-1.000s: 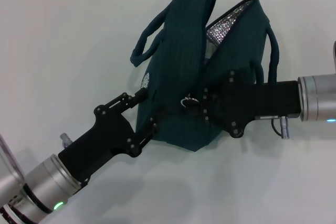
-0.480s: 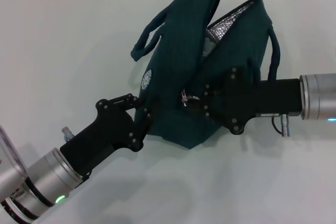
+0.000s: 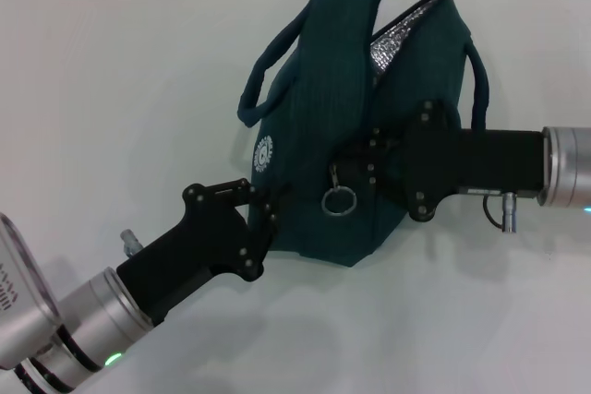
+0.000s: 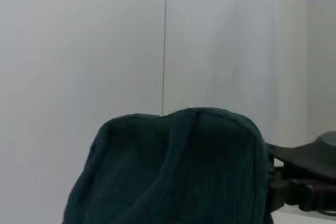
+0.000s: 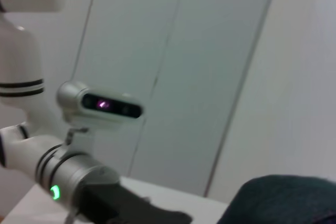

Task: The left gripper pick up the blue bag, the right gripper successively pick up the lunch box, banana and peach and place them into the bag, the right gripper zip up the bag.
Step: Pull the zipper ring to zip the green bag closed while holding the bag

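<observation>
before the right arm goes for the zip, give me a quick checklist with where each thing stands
1. Blue bag upright on the white table: ok.
2. Left end effector steadying the bag's near left corner: at the fabric, grip cannot tell.
3. Ring pull within reach: ok, hanging free beside the right end effector.
4. Right end effector holding the pull: not ok.
5. Zip closed: not ok, foil lining shows at the far end.
6. Lunch box, banana, peach inside: cannot tell, none visible.
</observation>
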You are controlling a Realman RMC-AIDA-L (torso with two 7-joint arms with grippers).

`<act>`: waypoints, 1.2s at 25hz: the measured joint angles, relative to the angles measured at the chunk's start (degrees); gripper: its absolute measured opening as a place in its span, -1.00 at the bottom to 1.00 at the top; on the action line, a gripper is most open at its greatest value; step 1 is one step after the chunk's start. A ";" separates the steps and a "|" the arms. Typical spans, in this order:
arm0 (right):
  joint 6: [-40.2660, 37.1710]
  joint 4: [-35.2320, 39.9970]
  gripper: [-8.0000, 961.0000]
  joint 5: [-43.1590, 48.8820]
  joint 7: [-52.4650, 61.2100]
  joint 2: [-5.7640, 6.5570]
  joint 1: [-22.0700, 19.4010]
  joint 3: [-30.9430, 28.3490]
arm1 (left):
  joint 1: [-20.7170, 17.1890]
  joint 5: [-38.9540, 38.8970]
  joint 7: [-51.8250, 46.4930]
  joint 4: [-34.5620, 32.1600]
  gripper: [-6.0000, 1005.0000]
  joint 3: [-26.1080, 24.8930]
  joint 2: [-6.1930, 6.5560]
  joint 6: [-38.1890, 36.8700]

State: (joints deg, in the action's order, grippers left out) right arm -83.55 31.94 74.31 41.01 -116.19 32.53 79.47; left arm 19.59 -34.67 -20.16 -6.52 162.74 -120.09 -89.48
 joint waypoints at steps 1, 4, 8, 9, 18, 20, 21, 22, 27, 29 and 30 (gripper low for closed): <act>-0.04 -0.01 -0.88 -0.58 -0.13 0.00 -0.31 0.00 | -0.01 0.04 0.01 0.03 -0.85 0.00 0.00 0.01; -0.10 -0.01 -0.88 -1.35 -0.17 0.00 -0.87 -0.01 | -0.06 0.18 0.02 0.08 -0.85 0.02 0.02 0.02; -0.14 -0.01 -0.87 -2.93 -0.25 0.00 -1.62 -0.01 | -0.03 0.79 0.04 0.10 -0.85 0.04 0.09 0.44; -0.23 0.02 -0.86 -3.15 -0.25 0.00 -1.75 0.04 | -0.03 0.83 0.04 0.10 -0.85 0.04 0.12 0.64; -7.32 0.54 -0.78 1.62 5.79 1.75 -1.53 0.16 | -0.08 0.96 0.04 0.10 -0.86 0.04 0.12 0.81; -8.43 1.19 -0.76 5.66 11.67 2.78 -0.82 -0.13 | -0.04 1.21 0.04 0.10 -0.86 0.04 0.12 0.81; -8.35 1.35 -0.75 6.96 13.44 2.97 -0.71 -0.22 | -0.01 1.45 0.04 0.07 -0.86 0.04 0.12 0.81; -8.04 1.43 -0.74 7.95 14.29 2.98 -0.73 -0.29 | 0.00 1.50 0.04 0.06 -0.86 0.04 0.12 0.81; -4.49 2.03 -0.69 11.54 15.92 2.18 -2.40 -0.48 | -0.11 1.57 0.04 0.10 -0.86 0.03 0.11 0.79; -2.64 2.45 -0.67 11.78 16.71 1.86 -3.01 -0.47 | -0.04 1.85 0.04 0.10 -0.86 0.04 0.12 0.79; -1.63 2.66 -0.66 12.03 17.12 1.66 -3.18 -0.45 | 0.00 2.09 0.04 0.03 -0.86 0.03 0.12 0.79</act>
State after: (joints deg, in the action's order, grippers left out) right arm -85.18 34.61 86.34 58.12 -114.53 29.34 79.02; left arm 19.58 -32.58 -20.12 -6.48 162.77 -119.97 -88.69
